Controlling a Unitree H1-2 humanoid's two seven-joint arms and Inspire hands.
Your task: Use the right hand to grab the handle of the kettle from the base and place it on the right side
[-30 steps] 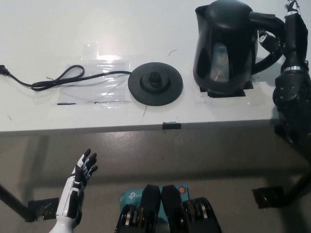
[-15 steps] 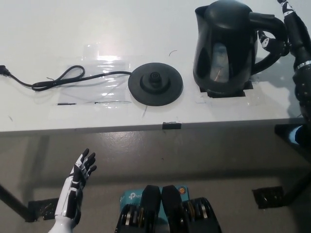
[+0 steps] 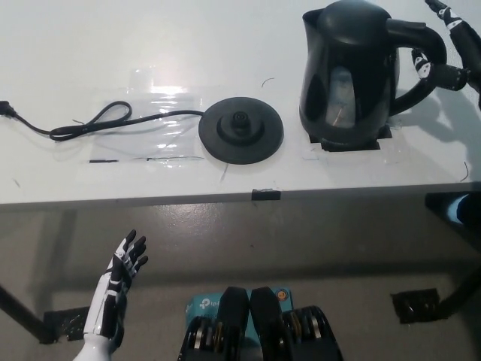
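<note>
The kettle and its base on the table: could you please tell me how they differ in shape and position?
The kettle is tall and upright with a handle and spout; the base is a flat round disc. The kettle stands on black tape marks at the table's right side; the base lies near the middle, apart from it. The base trails a power cord leftward; the kettle has none. Both are black.

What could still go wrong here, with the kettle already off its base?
The right hand is at the picture's edge by the kettle handle; a careless pull-away could snag and tip it. The kettle stands near the table front edge, so a nudge might push it off. The left hand rests below.
</note>
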